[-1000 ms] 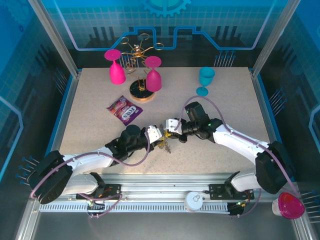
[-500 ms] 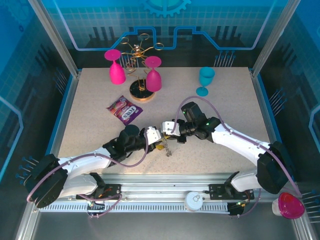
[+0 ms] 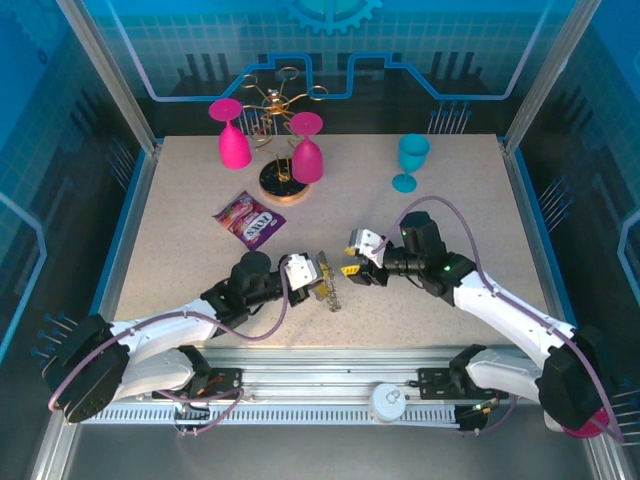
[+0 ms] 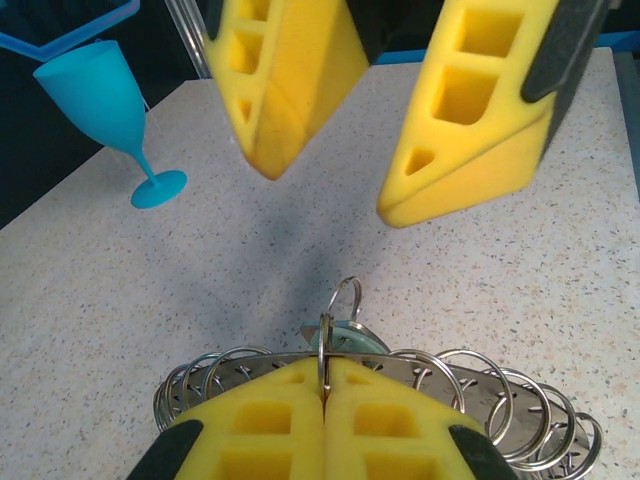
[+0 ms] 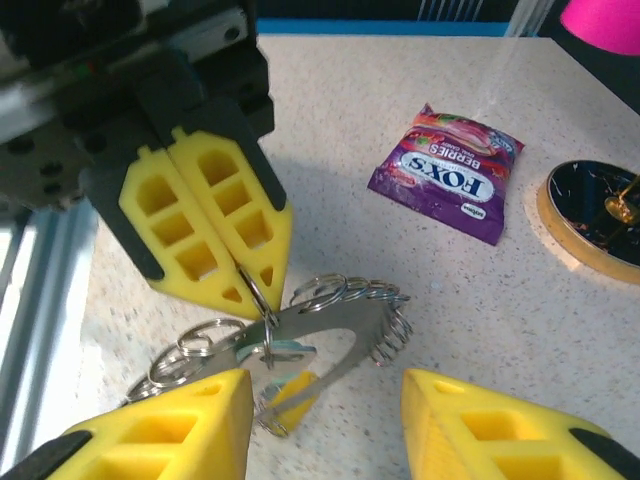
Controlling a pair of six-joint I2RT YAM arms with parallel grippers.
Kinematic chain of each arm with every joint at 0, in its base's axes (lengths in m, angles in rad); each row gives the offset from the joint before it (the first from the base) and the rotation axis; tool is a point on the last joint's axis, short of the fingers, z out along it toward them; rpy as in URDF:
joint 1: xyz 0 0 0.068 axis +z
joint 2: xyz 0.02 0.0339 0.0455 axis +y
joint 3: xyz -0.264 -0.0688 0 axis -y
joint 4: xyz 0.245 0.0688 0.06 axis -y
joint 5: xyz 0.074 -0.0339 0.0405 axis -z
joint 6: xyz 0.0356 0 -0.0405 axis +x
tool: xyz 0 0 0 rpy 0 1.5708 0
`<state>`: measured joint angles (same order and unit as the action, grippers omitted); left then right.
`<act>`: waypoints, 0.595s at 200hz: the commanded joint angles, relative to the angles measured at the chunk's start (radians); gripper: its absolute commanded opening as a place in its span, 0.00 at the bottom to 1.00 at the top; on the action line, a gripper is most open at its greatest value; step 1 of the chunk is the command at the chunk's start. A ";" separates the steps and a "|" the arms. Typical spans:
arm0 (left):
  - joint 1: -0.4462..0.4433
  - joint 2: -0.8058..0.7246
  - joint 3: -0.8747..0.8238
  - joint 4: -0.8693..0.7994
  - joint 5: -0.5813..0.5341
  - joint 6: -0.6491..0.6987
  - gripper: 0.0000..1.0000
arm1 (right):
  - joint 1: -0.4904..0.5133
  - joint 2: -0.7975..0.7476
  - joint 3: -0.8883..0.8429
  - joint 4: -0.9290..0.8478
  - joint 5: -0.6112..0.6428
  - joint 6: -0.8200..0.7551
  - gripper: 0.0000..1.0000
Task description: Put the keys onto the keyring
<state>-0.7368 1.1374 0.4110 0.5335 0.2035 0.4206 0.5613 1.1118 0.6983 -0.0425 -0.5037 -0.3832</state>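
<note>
The left end effector pinches the flat grey loop-fringed metal keyring, while the right end effector hangs part-open, empty, beside it.

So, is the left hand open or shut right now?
Shut. The left hand pinches a loop of the keyring, its yellow fingers pressed together.

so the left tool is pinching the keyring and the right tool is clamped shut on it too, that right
Not quite. The left tool is shut on the keyring, but the right tool is not clamped on it. It is open, with its yellow fingers spread apart. The right wrist view shows this.
</note>
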 commanded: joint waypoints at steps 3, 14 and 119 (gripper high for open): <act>0.006 -0.024 -0.018 0.103 0.039 -0.003 0.00 | 0.016 -0.032 -0.060 0.137 -0.013 0.212 0.43; 0.006 -0.026 -0.019 0.109 0.044 -0.003 0.00 | 0.028 -0.028 -0.065 0.140 0.002 0.211 0.43; 0.005 -0.031 -0.021 0.109 0.059 -0.012 0.00 | 0.064 0.053 -0.030 0.195 -0.032 0.185 0.09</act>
<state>-0.7357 1.1320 0.4023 0.5823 0.2329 0.4183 0.6151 1.1671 0.6434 0.1078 -0.5091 -0.2016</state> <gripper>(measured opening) 0.051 0.171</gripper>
